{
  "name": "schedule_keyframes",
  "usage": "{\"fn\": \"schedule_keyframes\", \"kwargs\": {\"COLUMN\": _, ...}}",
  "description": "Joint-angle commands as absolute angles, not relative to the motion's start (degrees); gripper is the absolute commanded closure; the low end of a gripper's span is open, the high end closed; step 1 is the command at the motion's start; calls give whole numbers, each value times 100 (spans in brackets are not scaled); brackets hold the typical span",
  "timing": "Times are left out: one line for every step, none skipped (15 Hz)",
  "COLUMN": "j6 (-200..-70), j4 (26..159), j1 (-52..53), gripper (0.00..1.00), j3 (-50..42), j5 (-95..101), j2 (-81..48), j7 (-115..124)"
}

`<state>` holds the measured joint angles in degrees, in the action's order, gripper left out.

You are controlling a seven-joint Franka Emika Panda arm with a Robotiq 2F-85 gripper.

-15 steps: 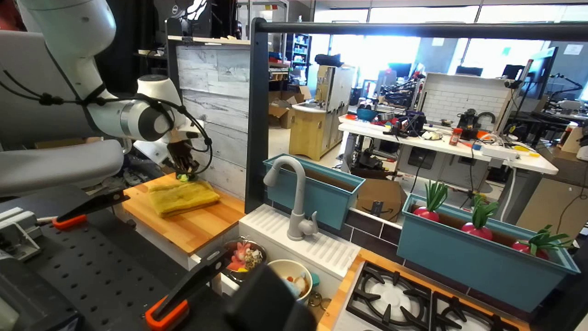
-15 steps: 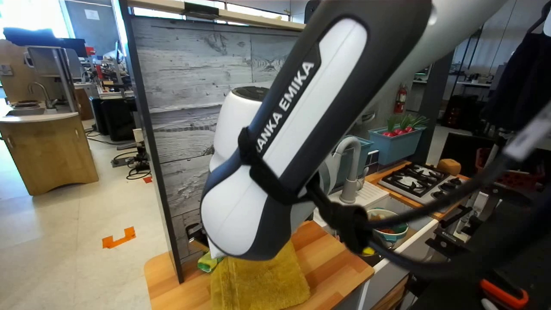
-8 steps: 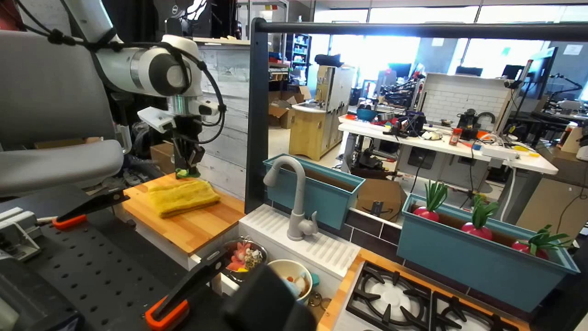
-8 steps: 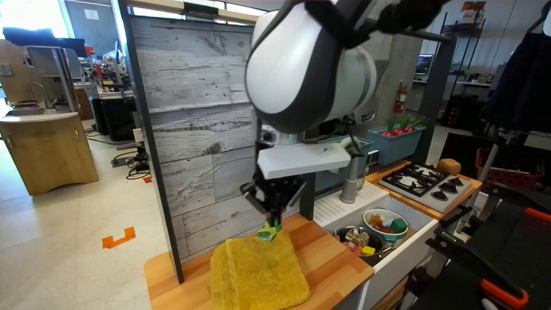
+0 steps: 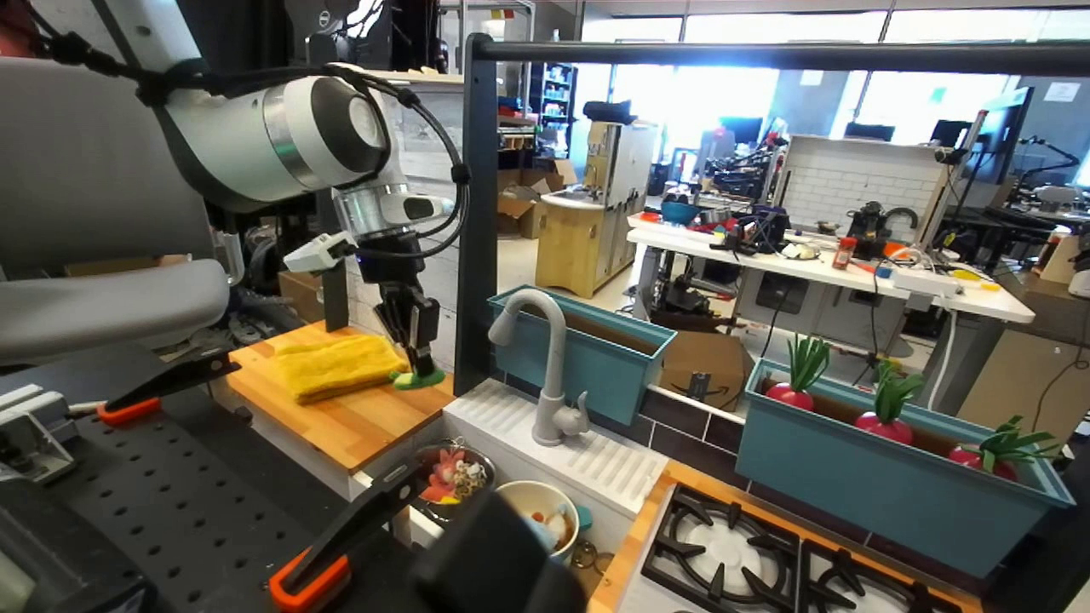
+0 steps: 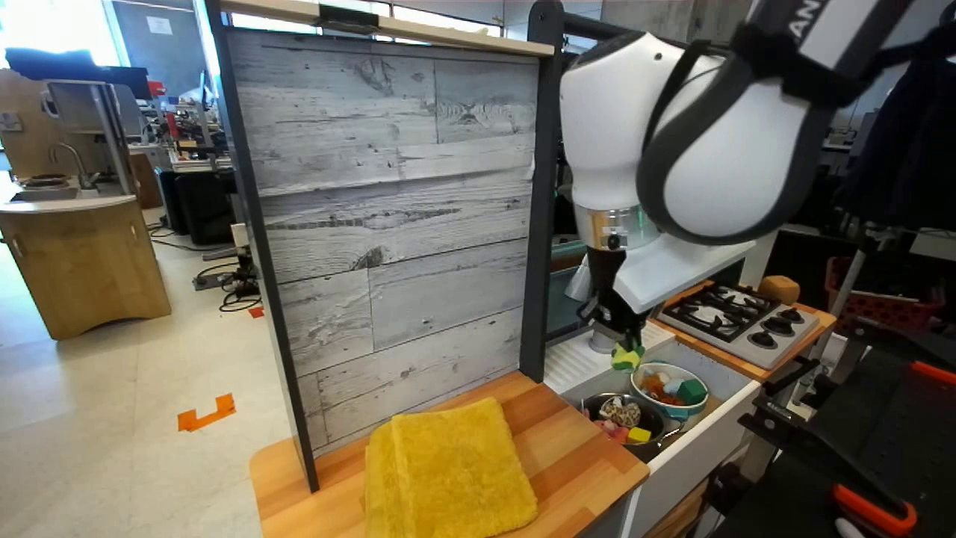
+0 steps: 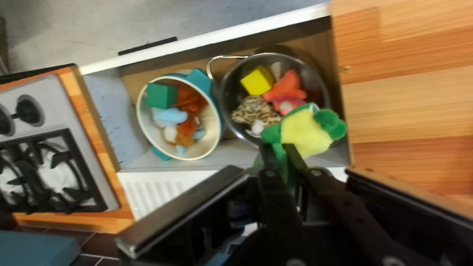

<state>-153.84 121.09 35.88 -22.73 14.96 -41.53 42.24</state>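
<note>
1. Presently, at the lower middle of the wrist view, the black end effector [image 7: 277,149] is almost closed, pinching a green-and-yellow plush toy [image 7: 306,131]; such a narrow grip probably suits its soft body.
2. This toy appears right of centre, overlapping in view a round shiny metal pot [image 7: 313,83]; it is likely held high to clear the rim.
3. Compared with the earlier frame, in an exterior view the toy has moved from the folded yellow towel [image 6: 463,463], lower middle, rightwards; the towel lies unmoved on the wooden surface [image 6: 575,448].
</note>
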Motion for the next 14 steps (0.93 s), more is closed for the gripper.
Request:
{"fn": "schedule_keyframes", "kwargs": {"j6": -15996, "j4": 12360, "j1": 4136, "gripper": 98, "j3": -3040, "j5": 2221, "j2": -4491, "j7": 5251}}
{"fn": "schedule_keyframes", "kwargs": {"j6": -16132, "j4": 12357, "j1": 4107, "gripper": 98, "j3": -3039, "j5": 2177, "j2": -4601, "j7": 5385}}
{"fn": "schedule_keyframes", "kwargs": {"j6": -16276, "j4": 12379, "j1": 4162, "gripper": 98, "j3": -3095, "j5": 2147, "j2": -4688, "j7": 5527}}
{"fn": "schedule_keyframes", "kwargs": {"j6": -16540, "j4": 12382, "j1": 4155, "gripper": 65, "j3": -3087, "j5": 2042, "j2": -4780, "j7": 5627}}
{"fn": "schedule_keyframes", "kwargs": {"j6": -16738, "j4": 12388, "j1": 4127, "gripper": 64, "j3": -3043, "j5": 1899, "j2": -4823, "j7": 5706}}
{"fn": "schedule_keyframes", "kwargs": {"j6": -17037, "j4": 12390, "j1": 4192, "gripper": 57, "j3": -3095, "j5": 1792, "j2": -4904, "j7": 5842}}
{"fn": "schedule_keyframes", "kwargs": {"j6": -17253, "j4": 12402, "j1": 4202, "gripper": 51, "j3": -3078, "j5": 1648, "j2": -4924, "j7": 5892}}
{"fn": "schedule_keyframes", "kwargs": {"j6": -17406, "j4": 12424, "j1": 4195, "gripper": 42, "j3": -3030, "j5": 1478, "j2": -4883, "j7": 5865}}
{"fn": "schedule_keyframes", "kwargs": {"j6": -17478, "j4": 12454, "j1": 4183, "gripper": 36, "j3": -2973, "j5": 1288, "j2": -4808, "j7": 5774}}
{"fn": "schedule_keyframes", "kwargs": {"j6": -17536, "j4": 12505, "j1": 4132, "gripper": 30, "j3": -2872, "j5": 1075, "j2": -4631, "j7": 5669}}
{"fn": "schedule_keyframes", "kwargs": {"j6": -17619, "j4": 12524, "j1": 4159, "gripper": 21, "j3": -2858, "j5": 892, "j2": -4539, "j7": 5604}}
{"fn": "schedule_keyframes", "kwargs": {"j6": -17671, "j4": 12553, "j1": 4097, "gripper": 15, "j3": -2749, "j5": 715, "j2": -4371, "j7": 5501}}
{"fn": "schedule_keyframes", "kwargs": {"j6": -17791, "j4": 12550, "j1": 4002, "gripper": 6, "j3": -2591, "j5": 520, "j2": -4223, "j7": 5444}}
{"fn": "schedule_keyframes", "kwargs": {"j6": -17981, "j4": 12470, "j1": 3925, "gripper": 1, "j3": -2426, "j5": 345, "j2": -4183, "j7": 5390}}
